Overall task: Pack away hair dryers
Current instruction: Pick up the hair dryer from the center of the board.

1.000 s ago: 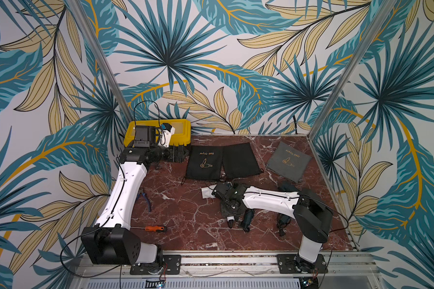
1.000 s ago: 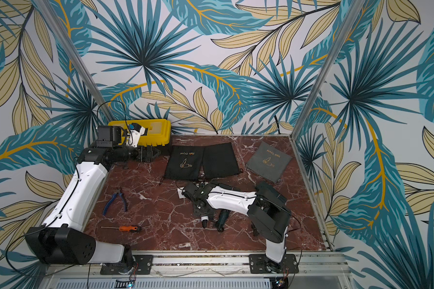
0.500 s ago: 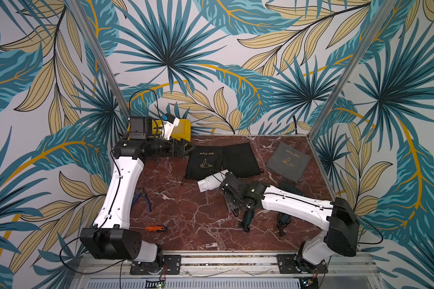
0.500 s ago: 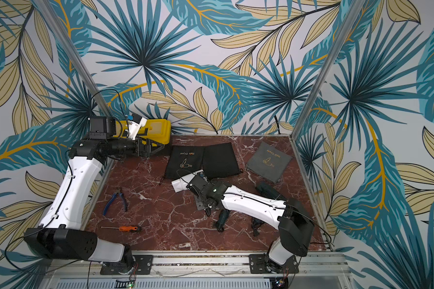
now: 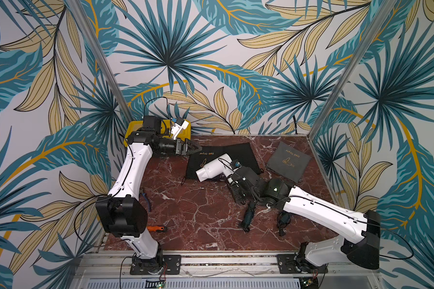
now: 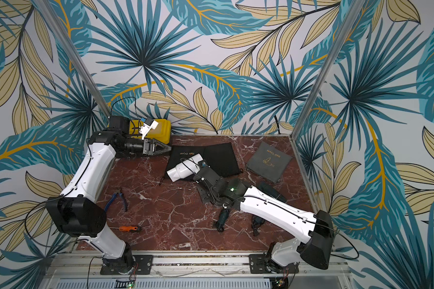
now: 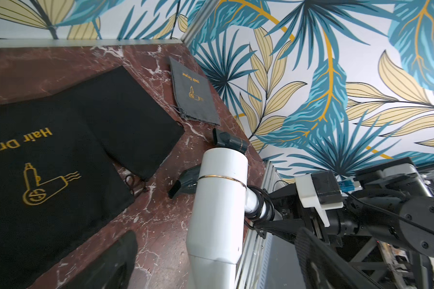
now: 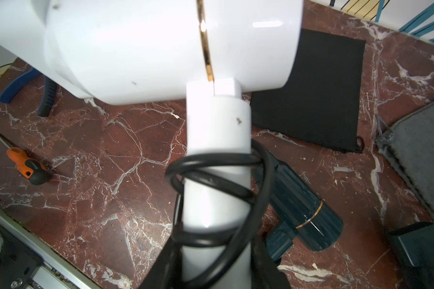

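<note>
The right claw [image 8: 213, 250] grips the white hair dryer [image 5: 212, 169] (at its handle) above the black pouch [image 5: 203, 156]; the left claw [image 5: 194, 149] is wide open, empty, beside it.

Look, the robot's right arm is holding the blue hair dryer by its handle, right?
No, the right gripper holds the white hair dryer by its handle, as the right wrist view shows. A blue hair dryer lies on the table.

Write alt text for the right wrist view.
White hair dryer fills the frame, its handle wound with black cord and gripped by the right gripper. Beneath it on the red marble table lie a teal hair dryer, black pouch and orange screwdriver.
</note>
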